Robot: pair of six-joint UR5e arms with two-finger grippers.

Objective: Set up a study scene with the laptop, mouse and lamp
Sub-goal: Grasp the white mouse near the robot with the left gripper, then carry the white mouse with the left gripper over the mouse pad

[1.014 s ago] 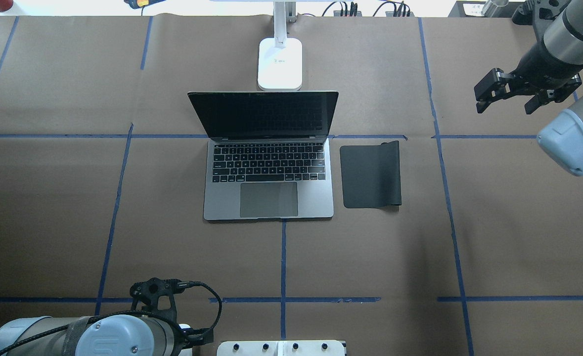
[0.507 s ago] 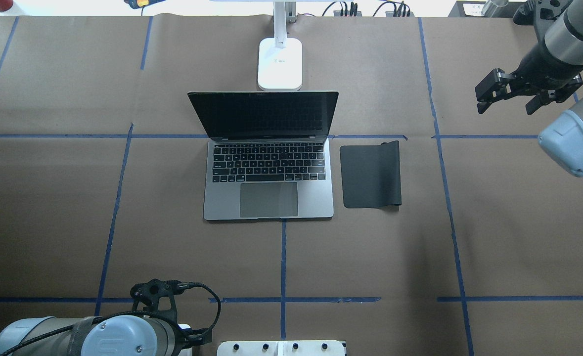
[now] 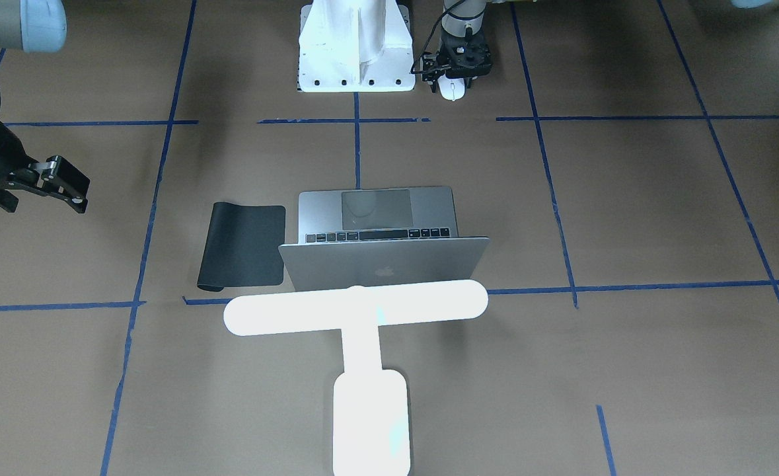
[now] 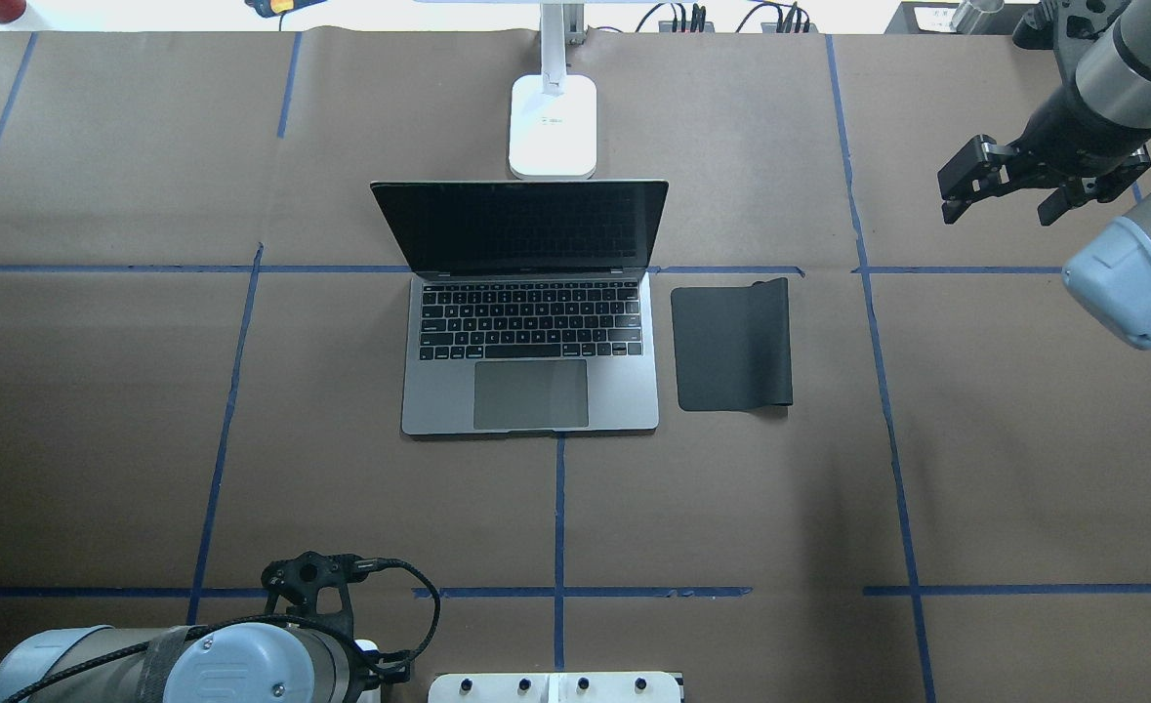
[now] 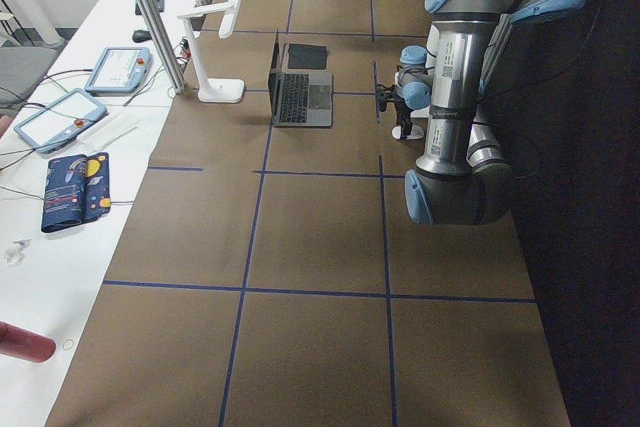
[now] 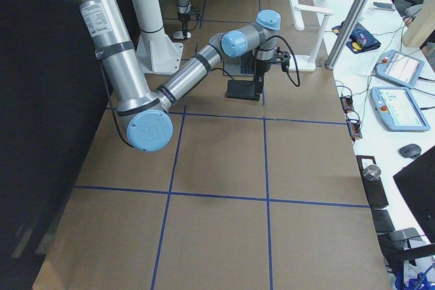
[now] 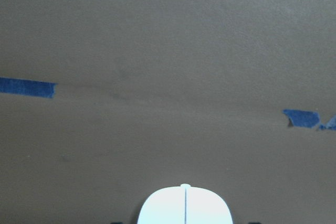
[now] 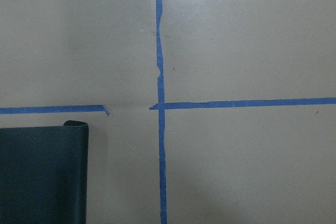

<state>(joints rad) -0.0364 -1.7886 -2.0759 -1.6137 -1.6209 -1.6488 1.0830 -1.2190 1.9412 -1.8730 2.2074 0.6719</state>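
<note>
Comparing with 1 second earlier, the right gripper [image 4: 996, 210] is seen barely shifted — jaws spread, empty. The glossy white mouse [image 3: 454, 92] is found beside the pedestal [image 3: 356, 46], straddled by the left gripper [image 3: 454, 84]; its grip cannot be told.

1 ea: laptop [image 4: 530, 322], mouse [image 3: 453, 90], lamp [image 3: 356, 308], pad [image 4: 731, 344].

Open laptop [image 5: 300, 99] mid-table. lamp [image 5: 215, 47] just beside it toward the operator-side edge, pad [image 5: 308, 55] just beyond it. mouse [image 5: 405, 133] by the robot-side edge, next to the left arm [image 5: 455, 97].
</note>
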